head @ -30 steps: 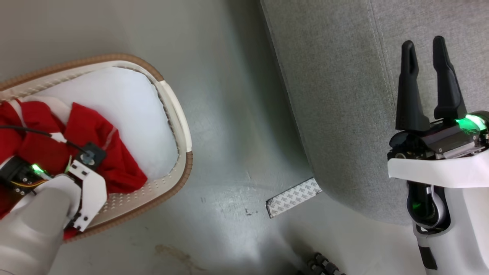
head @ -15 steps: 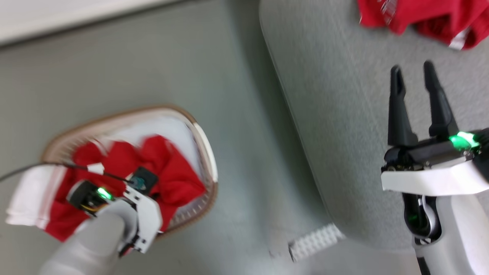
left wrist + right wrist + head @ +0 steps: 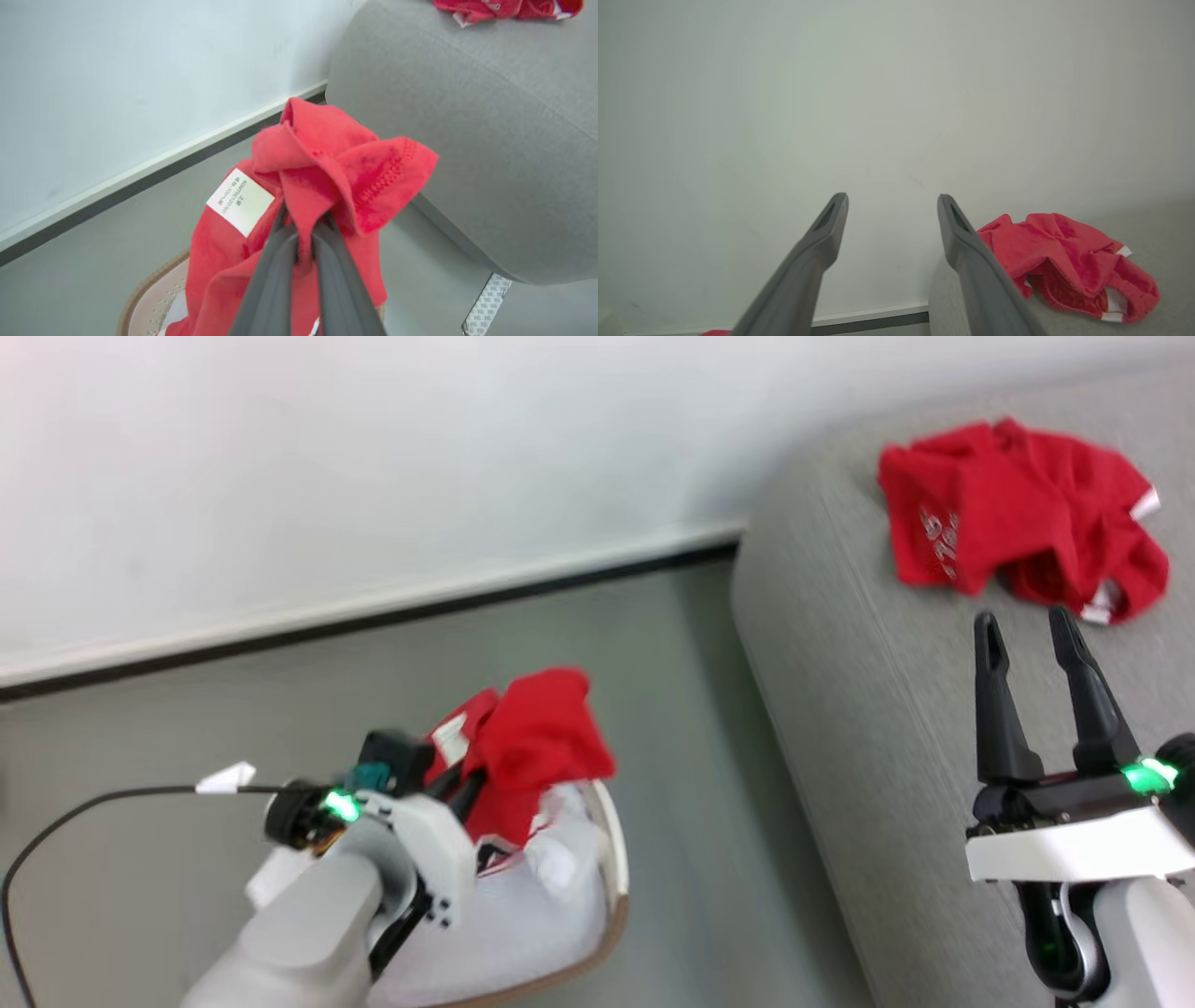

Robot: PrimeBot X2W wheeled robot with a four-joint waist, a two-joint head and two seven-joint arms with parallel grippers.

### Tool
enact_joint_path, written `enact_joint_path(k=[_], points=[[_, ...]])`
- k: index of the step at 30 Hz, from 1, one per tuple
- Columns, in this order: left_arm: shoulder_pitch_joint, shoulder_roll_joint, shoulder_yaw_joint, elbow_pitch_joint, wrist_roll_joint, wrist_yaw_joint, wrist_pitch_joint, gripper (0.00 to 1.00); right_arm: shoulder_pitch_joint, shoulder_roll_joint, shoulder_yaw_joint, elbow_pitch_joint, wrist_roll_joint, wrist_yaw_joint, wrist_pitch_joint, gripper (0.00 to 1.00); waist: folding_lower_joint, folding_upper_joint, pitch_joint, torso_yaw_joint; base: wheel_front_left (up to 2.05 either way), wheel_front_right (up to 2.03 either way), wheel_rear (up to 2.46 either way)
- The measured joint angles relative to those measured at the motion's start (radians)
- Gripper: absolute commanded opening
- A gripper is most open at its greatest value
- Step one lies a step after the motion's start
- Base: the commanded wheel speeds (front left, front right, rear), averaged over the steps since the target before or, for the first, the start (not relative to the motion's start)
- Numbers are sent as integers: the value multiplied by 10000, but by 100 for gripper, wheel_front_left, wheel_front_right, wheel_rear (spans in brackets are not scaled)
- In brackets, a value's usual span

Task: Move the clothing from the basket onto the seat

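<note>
**Here, left pincer [image 3: 467,789] clamps a red garment [image 3: 541,737] over the basket [image 3: 611,859]**

The left forearm rises pale and grey from the lower left of the head view, slanting up and to the right. Its wrist sits above the basket's near side. The two dark fingers point on up and to the right, toward the seat [image 3: 868,709]. In the left wrist view the left pincer [image 3: 303,224] is clenched, with a bunched fold of the garment [image 3: 327,158] squeezed between the fingertips. The fabric flops over the tips. A white label [image 3: 239,201] shows on its left side. The rest hangs down toward the basket [image 3: 140,298]. Whether the lower folds touch the white lining [image 3: 523,924] cannot be told. A black cable [image 3: 93,798] trails left from the wrist.

The basket stands on the grey floor [image 3: 653,644], near the seat's rounded corner but apart from it.

The right arm stands upright at the lower right of the head view. The right pincer [image 3: 1027,621] points up the picture over the seat cushion, spread wide and gripping nothing. In the right wrist view the right pincer [image 3: 892,200] aims at the pale wall [image 3: 784,93].

A second garment [image 3: 1008,513] lies crumpled on the seat just beyond the right fingertips, white lettering facing up. It also shows at the top edge of the left wrist view [image 3: 504,7] and beside the right finger in the right wrist view [image 3: 1064,252].
</note>
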Motion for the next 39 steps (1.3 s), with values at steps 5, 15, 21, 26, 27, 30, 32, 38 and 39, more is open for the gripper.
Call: enact_joint_path(k=[5, 15, 21, 26, 27, 30, 32, 38, 39], points=[[476, 230, 988, -1875, 230, 247, -6, 0, 478, -67, -50, 113, 148, 0, 0, 100, 0, 0, -752, 568, 0, 0, 0], [1225, 397, 2535, -5298, 623, 512, -6, 0, 1019, -180, 242, 307, 253, 0, 0, 100, 1, 0, -1927, 1236, 0, 0, 0], [1310, 614, 3022, -6865, 662, 826, -6, 0, 1299, -255, 405, 337, 364, 0, 0, 100, 1, 0, -2278, 1343, 0, 0, 0], [1546, 803, 3074, -7545, 631, 1039, 174, 0, 1302, -299, 715, 299, 453, 0, 0, 100, 2, 0, -2258, 1332, 0, 0, 0], [1586, 830, 3076, -7618, 616, 1070, 219, 0, 1299, -313, 836, 270, 474, 0, 0, 100, 2, 0, -2245, 1328, 0, 0, 0], [1695, 867, 3070, -7683, 571, 1139, 334, 0, 1287, -343, 1237, 242, 543, 2, 0, 100, 3, 0, -2200, 1324, 0, 0, 0], [1703, 861, 3051, -7689, 556, 1152, 357, 0, 1265, -414, 1639, 263, 585, 0, 0, 100, 2, 0, -2175, 1352, 0, 0, 0], [1609, 631, 2934, -7471, 485, 1127, 477, 0, 717, -721, 3659, 36, 901, 0, 0, 100, 6, 0, -1919, 1501, 0, 0, 0], [1592, 558, 2888, -7373, 479, 1116, 477, 0, 606, -773, 4019, 12, 991, 0, 0, 100, 5, 0, -1892, 1550, 0, 0, 0]])
